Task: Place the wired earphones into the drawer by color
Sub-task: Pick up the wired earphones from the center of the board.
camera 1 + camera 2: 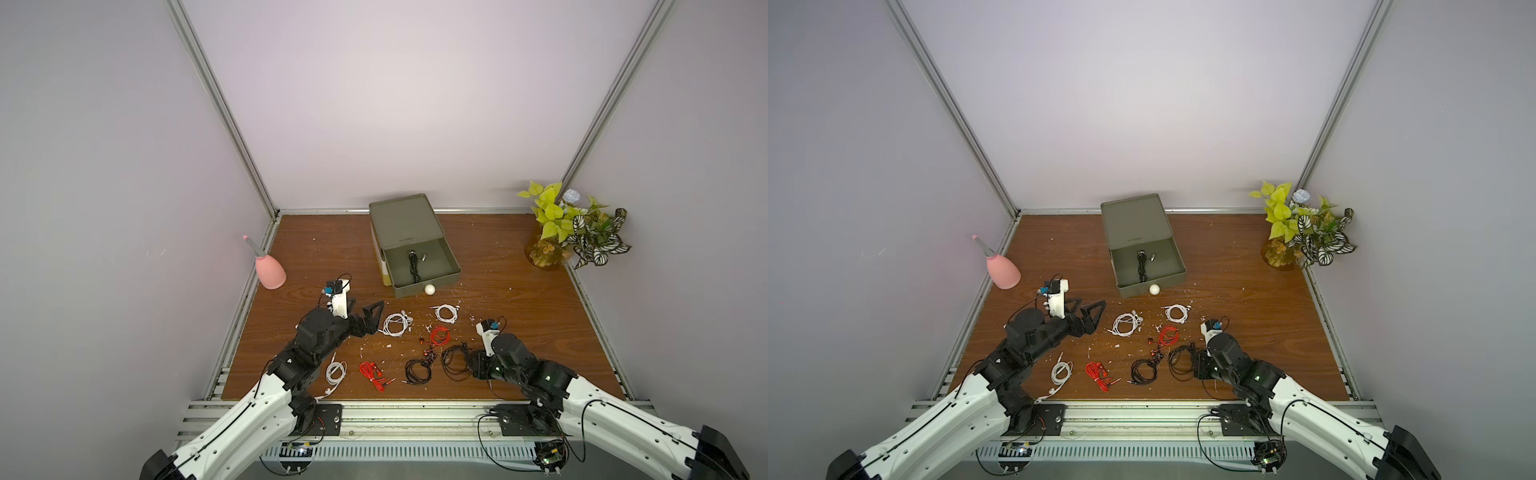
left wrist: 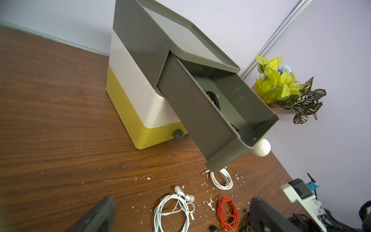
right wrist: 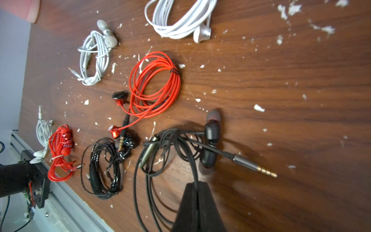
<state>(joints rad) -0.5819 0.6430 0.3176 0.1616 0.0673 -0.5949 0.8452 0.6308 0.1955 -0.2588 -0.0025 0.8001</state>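
The drawer box (image 1: 405, 220) stands at the back, its olive top drawer (image 1: 451, 266) pulled out with one black earphone bundle (image 1: 413, 266) inside. Wired earphones lie in front: white ones (image 1: 397, 324) (image 1: 446, 313) (image 1: 336, 372), red ones (image 1: 439, 335) (image 1: 372, 374), a black one (image 1: 419, 370). My right gripper (image 3: 197, 185) is shut on a strand of another black bundle (image 3: 180, 144), which rests on the table. My left gripper (image 2: 182, 217) hangs open above the nearest white bundle (image 2: 172, 213), touching nothing.
A pink bottle (image 1: 270, 270) stands at the left wall and a potted plant (image 1: 573, 224) in the back right corner. White flecks litter the wooden table (image 1: 540, 299). An aluminium rail (image 1: 415, 415) runs along the front edge. The cream and yellow tiers (image 2: 130, 80) are shut.
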